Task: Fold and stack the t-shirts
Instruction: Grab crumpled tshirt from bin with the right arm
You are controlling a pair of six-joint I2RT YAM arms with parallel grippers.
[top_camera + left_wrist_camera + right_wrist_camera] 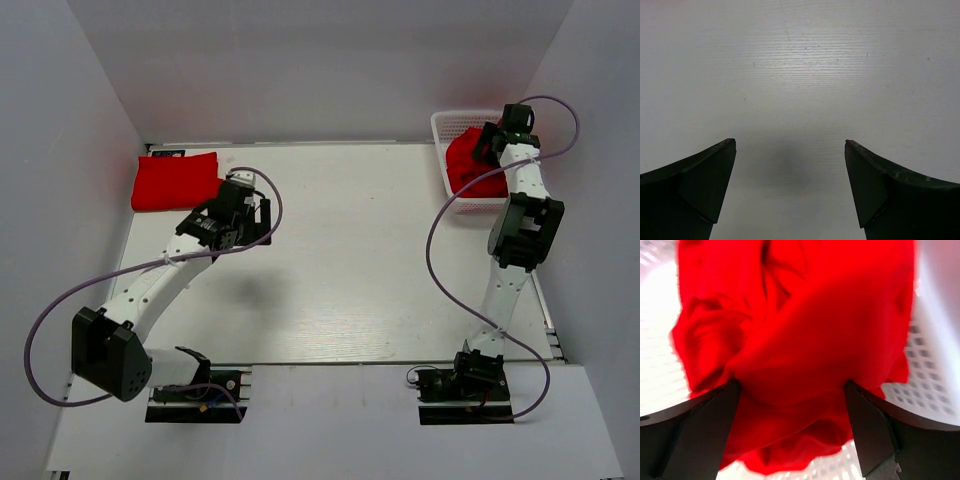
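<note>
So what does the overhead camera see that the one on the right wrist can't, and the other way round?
Only the overhead view shows the folded red shirt lying at the far left of the table, with the left gripper close beside it. Only the right wrist view shows the right gripper up close, its fingers spread wide with creased cloth bulging between them. Both views show the crumpled red shirts sitting in the white mesh basket.
</note>
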